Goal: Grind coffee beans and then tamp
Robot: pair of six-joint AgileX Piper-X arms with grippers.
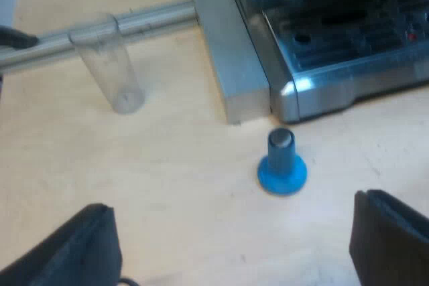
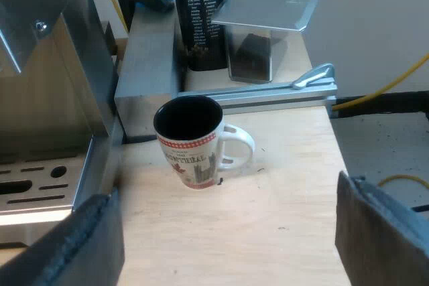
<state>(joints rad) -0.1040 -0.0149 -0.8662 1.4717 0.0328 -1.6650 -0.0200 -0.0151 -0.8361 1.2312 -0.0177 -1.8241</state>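
A blue tamper stands upright on the wooden table, just off the corner of the espresso machine's drip tray. My left gripper hangs open above the table near the tamper, nothing between its black fingers. A clear measuring glass stands beside a metal rail. My right gripper is open over bare wood, a white mug with a dark inside and a red-patterned band ahead of it. The machine's steel side and drip tray stand beside the mug.
Behind the mug are a metal block and a rail, a dark bottle and a clear box with a flat metal plate on top. The table's edge drops off past the mug, with yellow cables beyond it.
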